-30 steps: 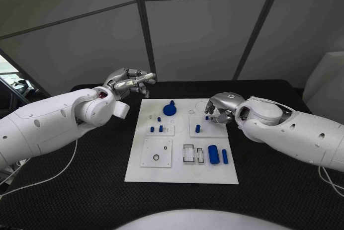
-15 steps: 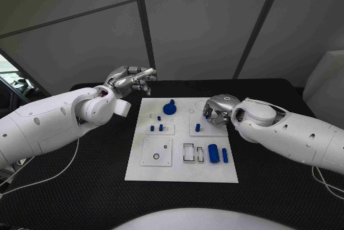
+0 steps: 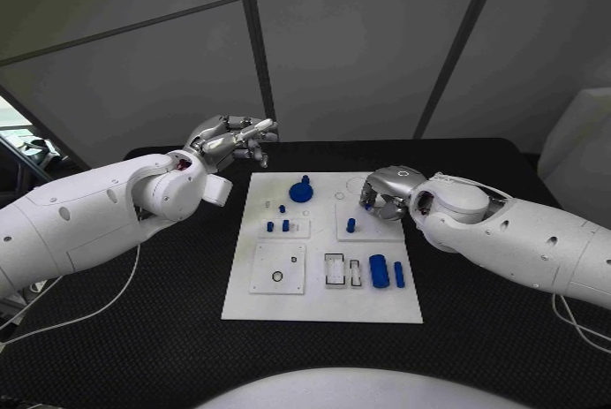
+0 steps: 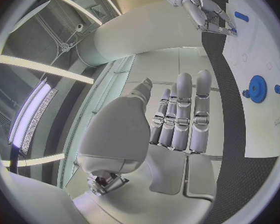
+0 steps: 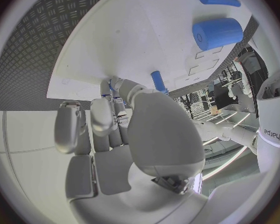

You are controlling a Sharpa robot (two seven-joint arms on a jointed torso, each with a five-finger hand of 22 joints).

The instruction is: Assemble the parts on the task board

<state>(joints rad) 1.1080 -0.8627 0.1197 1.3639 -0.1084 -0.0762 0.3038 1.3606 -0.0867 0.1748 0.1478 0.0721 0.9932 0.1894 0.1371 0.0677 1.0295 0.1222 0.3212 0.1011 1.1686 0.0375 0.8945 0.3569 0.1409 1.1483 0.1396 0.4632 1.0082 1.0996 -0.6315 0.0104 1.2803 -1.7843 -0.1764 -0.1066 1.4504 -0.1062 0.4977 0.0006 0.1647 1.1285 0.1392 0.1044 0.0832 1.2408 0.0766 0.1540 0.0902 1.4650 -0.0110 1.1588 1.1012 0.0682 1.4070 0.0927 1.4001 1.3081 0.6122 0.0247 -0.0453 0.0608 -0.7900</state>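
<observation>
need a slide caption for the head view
Right hand lowered over the task board; left hand raised beyond its far left corner.

Black table (image 3: 153, 321) (bearing white task board (image 3: 319, 307))

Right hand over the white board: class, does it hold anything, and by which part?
Cannot be told. The right hand curls its fingers down at the white task board near a small blue peg, hiding any grip.
</observation>
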